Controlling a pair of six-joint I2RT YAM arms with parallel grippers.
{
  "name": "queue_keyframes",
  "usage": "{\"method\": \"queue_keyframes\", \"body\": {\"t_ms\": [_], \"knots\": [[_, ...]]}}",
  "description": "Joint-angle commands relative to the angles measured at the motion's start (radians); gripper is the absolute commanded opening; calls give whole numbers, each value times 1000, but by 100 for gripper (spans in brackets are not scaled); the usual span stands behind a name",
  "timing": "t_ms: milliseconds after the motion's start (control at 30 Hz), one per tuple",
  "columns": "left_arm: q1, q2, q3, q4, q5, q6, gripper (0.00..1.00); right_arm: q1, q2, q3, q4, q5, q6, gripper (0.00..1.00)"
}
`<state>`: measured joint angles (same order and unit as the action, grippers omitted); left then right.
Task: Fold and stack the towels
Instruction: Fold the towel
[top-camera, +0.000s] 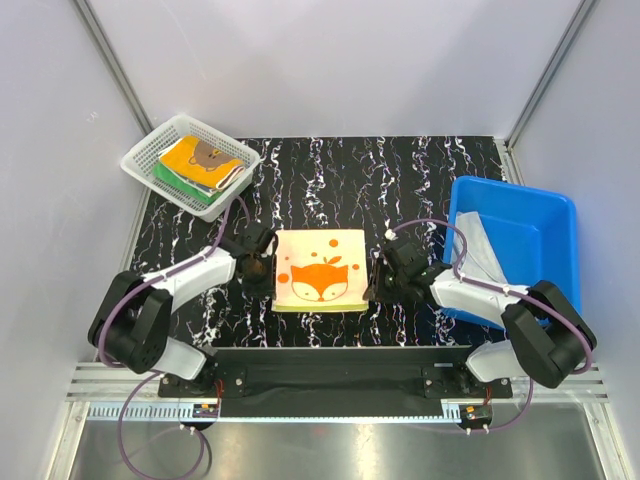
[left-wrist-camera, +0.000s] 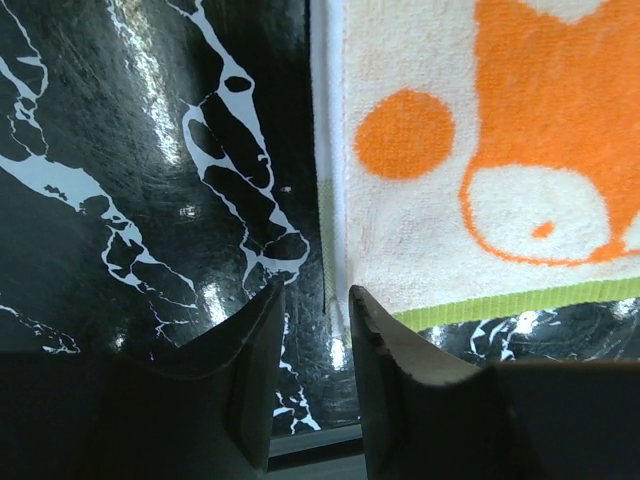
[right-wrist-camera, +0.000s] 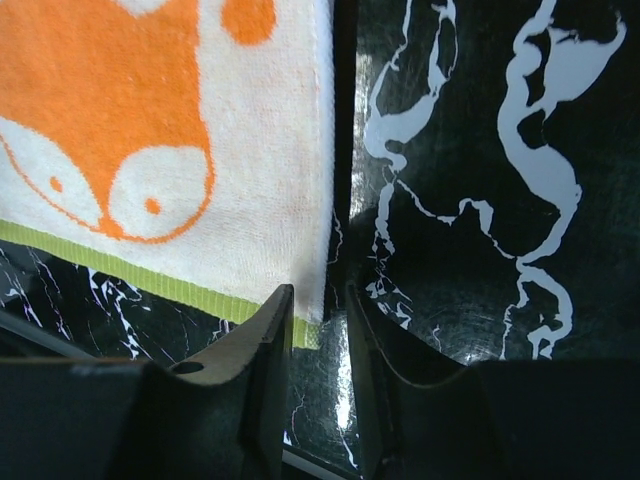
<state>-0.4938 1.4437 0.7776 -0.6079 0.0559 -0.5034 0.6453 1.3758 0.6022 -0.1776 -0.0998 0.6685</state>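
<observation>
A folded cream towel with an orange fox print (top-camera: 320, 268) lies flat in the middle of the black marbled table (top-camera: 330, 170). My left gripper (top-camera: 260, 258) sits low at its left edge. In the left wrist view the left gripper (left-wrist-camera: 315, 290) is open, with the towel's (left-wrist-camera: 480, 150) green-trimmed corner between the fingers. My right gripper (top-camera: 386, 268) sits at the towel's right edge. In the right wrist view the right gripper (right-wrist-camera: 320, 290) is open beside the towel's (right-wrist-camera: 150, 130) corner and holds nothing.
A white mesh basket (top-camera: 140, 165) at the back left holds folded towels, a yellow bear one (top-camera: 203, 158) on top of a green one (top-camera: 165, 172). A blue tub (top-camera: 545, 205) at the right holds a pale grey cloth (top-camera: 480, 245). Grey walls enclose the table.
</observation>
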Motion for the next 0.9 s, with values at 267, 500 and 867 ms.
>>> {"method": "queue_keyframes", "body": {"t_ms": [267, 500, 867], "knots": [[-5, -29, -32, 68, 101, -23, 35, 37, 48, -19, 92, 0, 59, 34], [-6, 7, -38, 85, 104, -20, 16, 40, 37, -30, 90, 11, 62, 36], [-3, -19, 52, -41, 35, 3, 0, 40, 68, -15, 93, 8, 56, 41]]}}
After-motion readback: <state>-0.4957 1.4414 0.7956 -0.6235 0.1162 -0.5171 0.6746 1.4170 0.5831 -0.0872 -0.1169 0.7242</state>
